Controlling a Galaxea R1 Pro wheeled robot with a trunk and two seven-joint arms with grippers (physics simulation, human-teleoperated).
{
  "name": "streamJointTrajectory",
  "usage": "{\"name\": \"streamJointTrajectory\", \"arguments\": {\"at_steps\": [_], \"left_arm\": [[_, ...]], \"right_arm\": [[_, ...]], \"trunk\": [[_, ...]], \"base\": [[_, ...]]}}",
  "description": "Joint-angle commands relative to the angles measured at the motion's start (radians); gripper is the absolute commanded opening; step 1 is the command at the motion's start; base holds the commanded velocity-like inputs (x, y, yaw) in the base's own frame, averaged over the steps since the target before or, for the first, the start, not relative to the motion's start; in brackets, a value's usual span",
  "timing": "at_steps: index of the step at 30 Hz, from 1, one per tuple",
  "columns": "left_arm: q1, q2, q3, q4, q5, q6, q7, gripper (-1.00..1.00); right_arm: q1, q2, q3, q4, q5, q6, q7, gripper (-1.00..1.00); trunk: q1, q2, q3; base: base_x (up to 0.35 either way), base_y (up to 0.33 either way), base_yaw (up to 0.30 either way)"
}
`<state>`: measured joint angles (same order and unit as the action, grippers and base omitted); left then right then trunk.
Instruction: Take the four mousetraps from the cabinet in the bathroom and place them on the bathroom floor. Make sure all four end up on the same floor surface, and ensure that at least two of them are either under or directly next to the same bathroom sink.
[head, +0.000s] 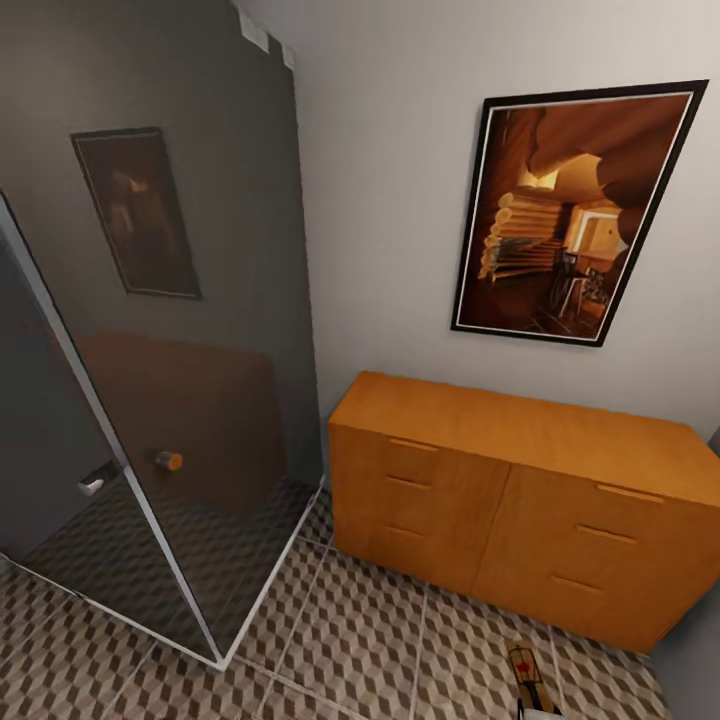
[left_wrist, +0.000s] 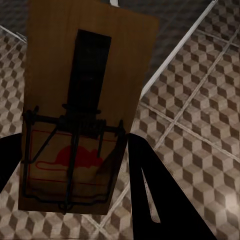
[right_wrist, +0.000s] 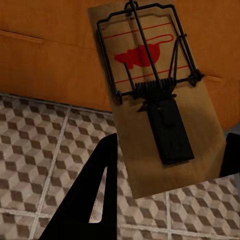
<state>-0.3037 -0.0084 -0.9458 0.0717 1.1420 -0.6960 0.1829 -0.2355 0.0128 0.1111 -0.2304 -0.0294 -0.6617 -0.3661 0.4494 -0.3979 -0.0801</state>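
Each arm is carrying a trap above the floor, so the risk I'm seeing is a board slipping out on the move or getting dropped far from the sink, since it's being pinched by one end with most of its length hanging free. The left fingers are sitting clamped on that trap over tiles beside the shower glass, and the right fingers are clamped on the second trap just in front of the cabinet, which is standing with its drawers closed
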Motion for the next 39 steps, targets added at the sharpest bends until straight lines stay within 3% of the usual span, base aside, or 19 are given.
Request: {"name": "streamJointTrajectory", "arguments": {"at_steps": [1, 39], "left_arm": [[-0.001, -0.001, -0.005, 0.002, -0.01, 0.0, 0.015, -1.0], [-0.001, -0.001, -0.005, 0.002, -0.01, 0.001, 0.015, -1.0]], "right_arm": [[-0.001, 0.0, 0.009, 0.0, -0.004, -0.002, -0.007, -1.0], [-0.001, 0.0, 0.009, 0.0, -0.004, -0.001, -0.006, -1.0]], "trunk": [[0.001, -0.002, -0.002], [0.001, -0.002, -0.002]], "base": [[0.0, 0.0, 0.291], [0.0, 0.0, 0.29]]}}
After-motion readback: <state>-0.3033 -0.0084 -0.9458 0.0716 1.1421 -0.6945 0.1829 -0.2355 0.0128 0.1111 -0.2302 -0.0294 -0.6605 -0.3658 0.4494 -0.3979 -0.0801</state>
